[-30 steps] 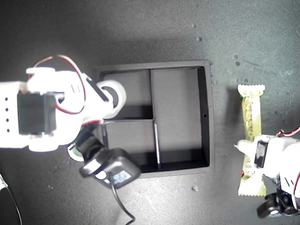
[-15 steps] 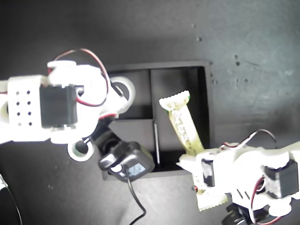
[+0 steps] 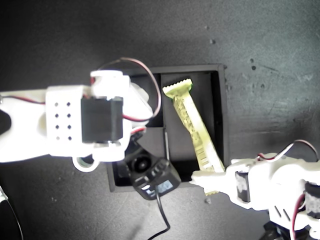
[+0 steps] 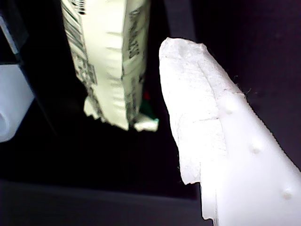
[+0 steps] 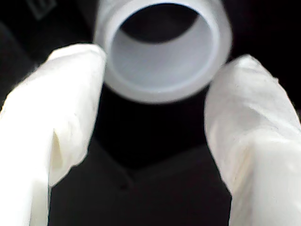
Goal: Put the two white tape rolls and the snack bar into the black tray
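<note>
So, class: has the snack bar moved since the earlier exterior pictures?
Yes. The snack bar moved toward the exterior view's left, from the table beside the black tray to over its larger compartment.

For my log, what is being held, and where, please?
Cannot tell: the snack bar ends beside my first gripper; the tape roll sits between spread fingers of my second gripper.
</note>
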